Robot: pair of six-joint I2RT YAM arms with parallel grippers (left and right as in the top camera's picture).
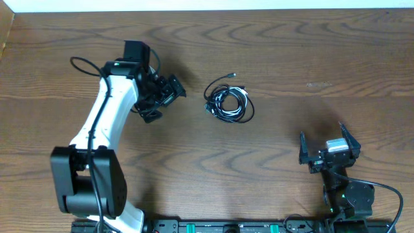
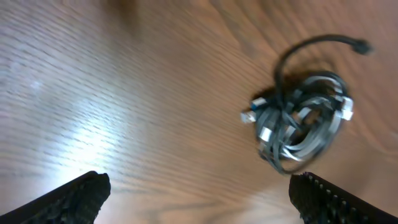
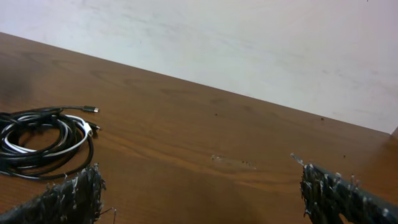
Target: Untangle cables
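Right hand [image 3: 202,186], cables [image 3: 43,140]; wall [image 3: 249,50] plainest wrist-side

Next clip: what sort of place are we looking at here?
Most likely a robot test bench in a lab or workshop rather than a home. A white arm and a black arm stand at a wooden table by a plain white wall, with a bundle of cables laid out.

Overhead looks straight down at the table [image 1: 291,52]; both low wrist views share the cables [image 2: 301,121].
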